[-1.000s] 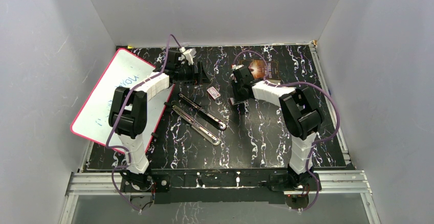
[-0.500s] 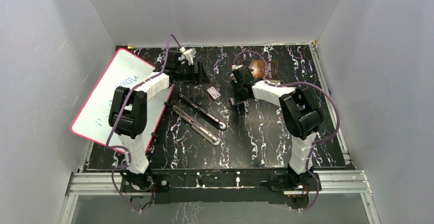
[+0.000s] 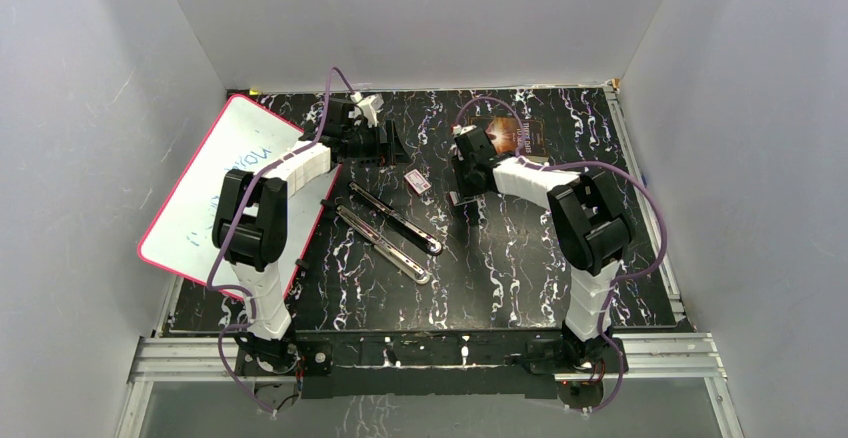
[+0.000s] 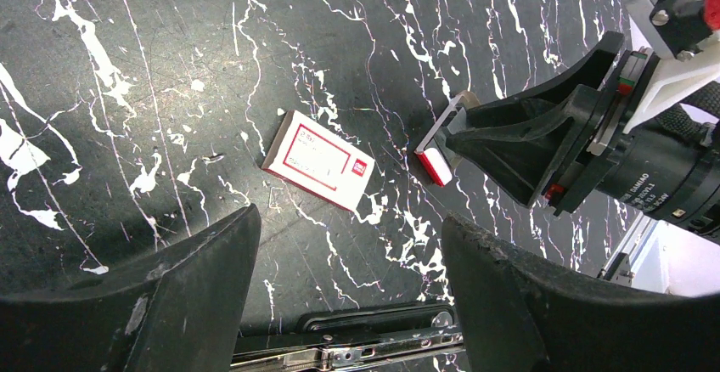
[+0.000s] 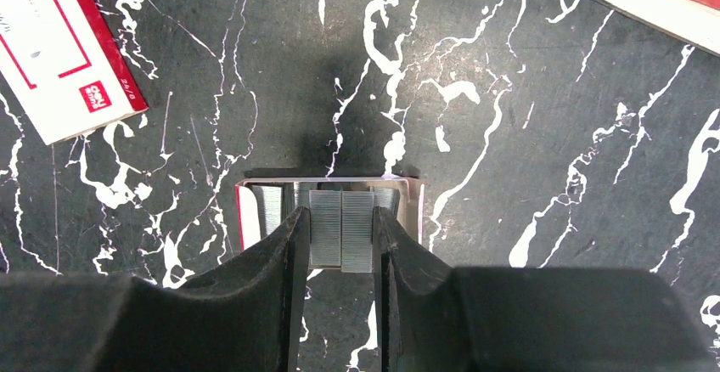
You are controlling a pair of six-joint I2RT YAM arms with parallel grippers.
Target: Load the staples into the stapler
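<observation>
Jaws on my left gripper (image 4: 346,253) stand wide and hold nothing. They hang over the dark table (image 3: 520,268), above a small red-and-white box (image 4: 316,160). The stapler (image 3: 392,230) lies open between my two arms, its two long bars side by side, running from far-left to near-right. Further right, my right gripper (image 5: 340,221) is narrow, and its fingers (image 5: 284,262) press, as far as I can tell, on both flanks of the staples (image 5: 341,229). These are two strips side by side, held just above their red-walled tray (image 5: 244,212). The strips run lengthwise along my fingers, so I pinch across the short way. From here the stapler lies to the left and nearer my bases. I judge the right arm should carry them.
</observation>
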